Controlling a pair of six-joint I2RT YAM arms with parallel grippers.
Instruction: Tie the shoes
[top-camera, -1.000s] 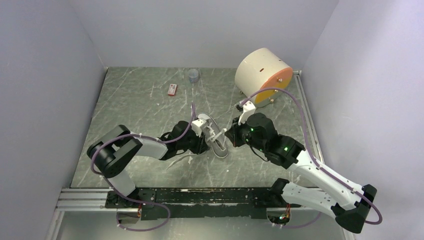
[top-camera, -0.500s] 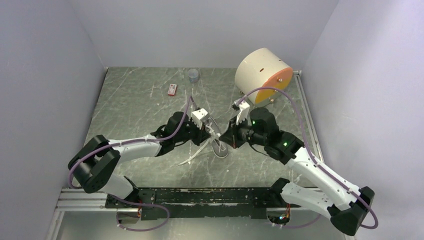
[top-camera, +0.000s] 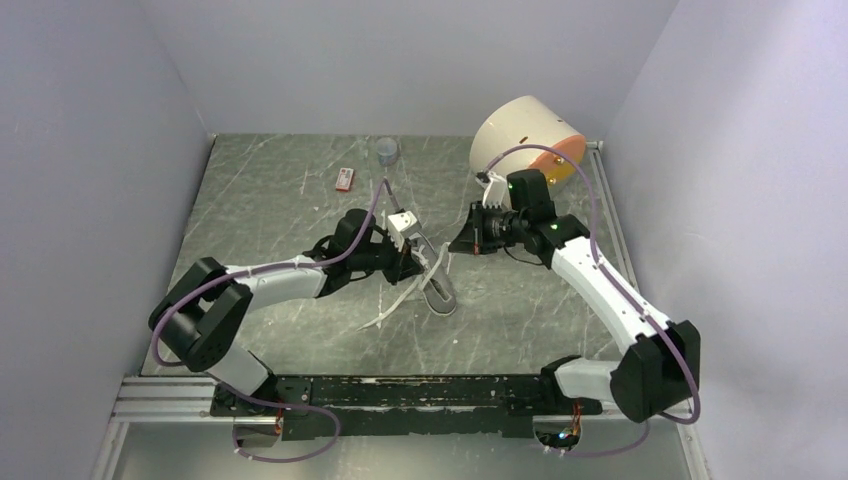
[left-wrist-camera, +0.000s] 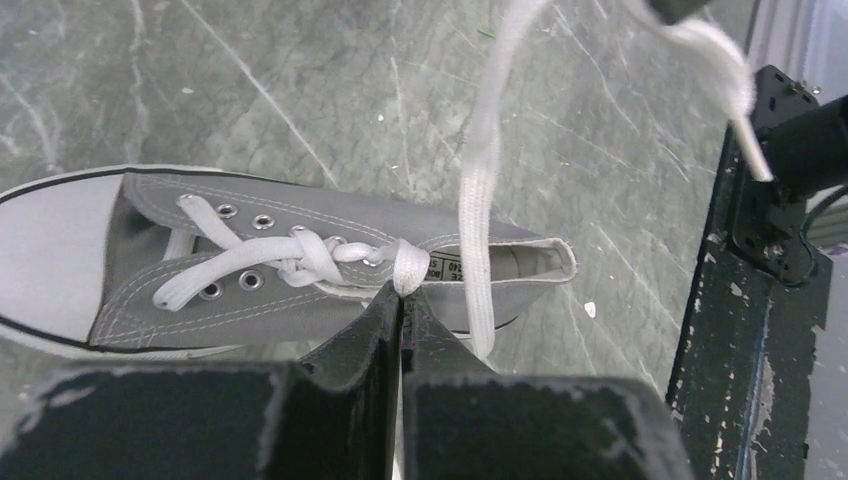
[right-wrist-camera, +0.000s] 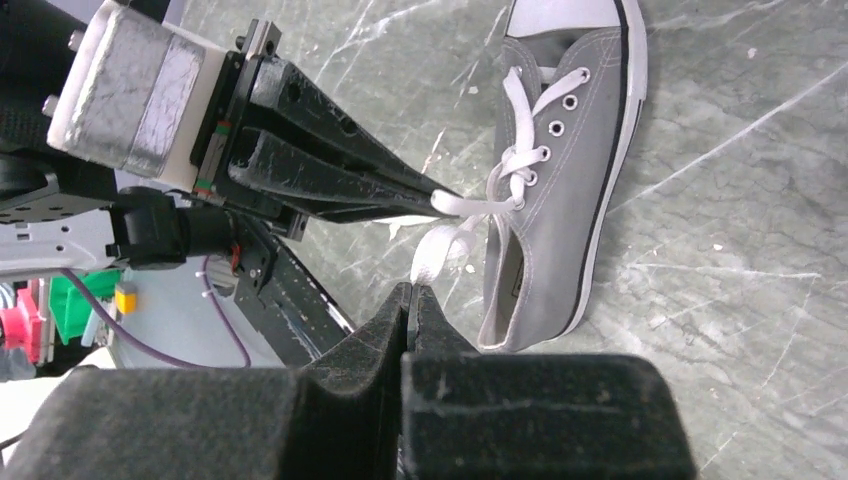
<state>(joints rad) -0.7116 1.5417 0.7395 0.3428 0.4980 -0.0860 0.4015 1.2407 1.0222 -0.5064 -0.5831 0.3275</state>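
Item: one grey canvas sneaker (top-camera: 438, 292), white sole and toe cap, lying flat on the marbled grey table (top-camera: 270, 210) near its middle, between the two arms. Laces (left-wrist-camera: 478, 190): white, threaded through the eyelets, with a twisted crossing gathered over the tongue at the upper eyelets. Whether this is a drawn-down first knot or only a loose wrap cannot be told from the wrist views. Left gripper (left-wrist-camera: 401, 300): jaws closed, tips pinching a lace strand a short way from that crossing, raised and off to the shoe's side. Right gripper (right-wrist-camera: 411, 292): jaws closed on the other strand, which runs from the shoe up to its tips, held off the table and apart from the sneaker. Free tail (top-camera: 388, 313): one loose end trailing across the table on the left arm's side. Condition of task: lacing in place, a first crossing formed at most; no loops, no bow, ends not cinched. Judged early to middle stage: tightening the crossing, forming the loops and pulling the bow snug are all left to do. Also present, well apart toward the far edge: cream drum (top-camera: 515, 130) with an orange face, small red item (top-camera: 345, 179), small clear cup (top-camera: 386, 150).
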